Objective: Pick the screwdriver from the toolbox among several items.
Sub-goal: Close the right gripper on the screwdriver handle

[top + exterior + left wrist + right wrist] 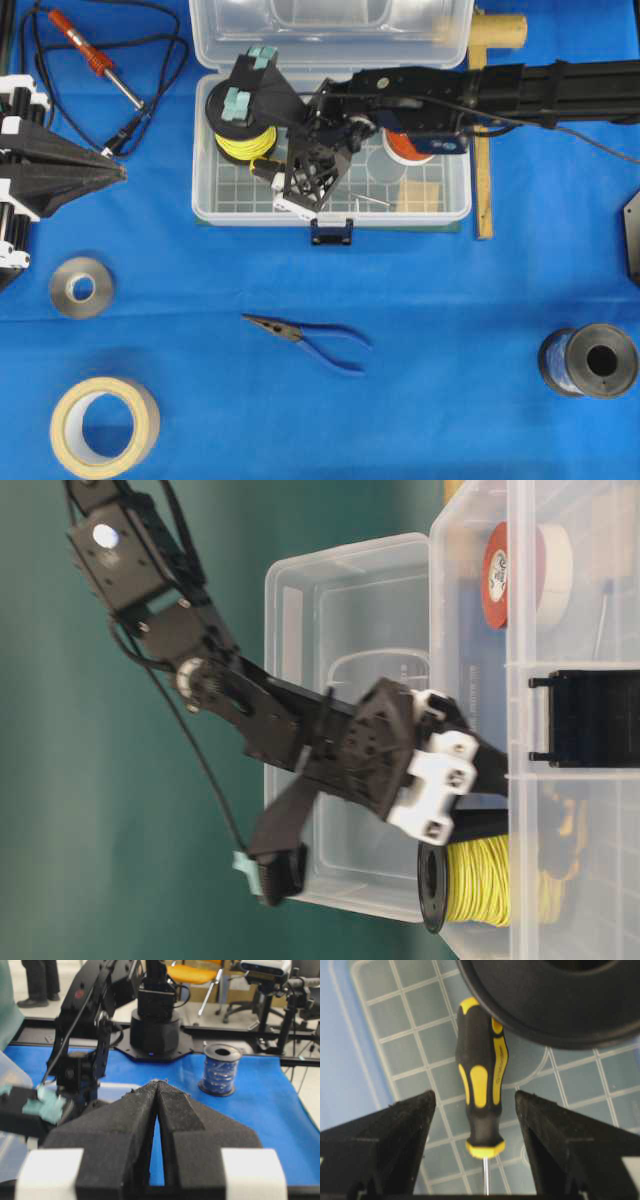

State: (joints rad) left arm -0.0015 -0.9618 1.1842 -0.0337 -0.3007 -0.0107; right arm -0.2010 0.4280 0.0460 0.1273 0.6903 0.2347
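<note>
The screwdriver (pixel 482 1080), with its black-and-yellow handle and thin silver shaft, lies on the grid floor of the clear toolbox (pixel 415 1025). My right gripper (pixel 475 1095) hangs open over it, one finger on each side of the handle, neither touching. The handle's far end goes under the black spool of yellow wire (pixel 555 1005). Overhead, my right gripper (pixel 300 185) reaches into the toolbox (pixel 425 214) beside the spool (pixel 245 140) and hides most of the screwdriver. An orange-and-white tape roll (pixel 410 146) and a wooden block (pixel 418 196) lie to the right. My left gripper (pixel 118 172) is shut and empty at the left edge.
On the blue cloth in front of the toolbox lie blue-handled pliers (pixel 310 340), a grey tape roll (pixel 82 288), a beige tape roll (pixel 105 425) and a blue wire spool (pixel 590 362). An orange soldering iron (pixel 90 50) lies at the back left. A wooden stick (pixel 485 150) borders the box's right side.
</note>
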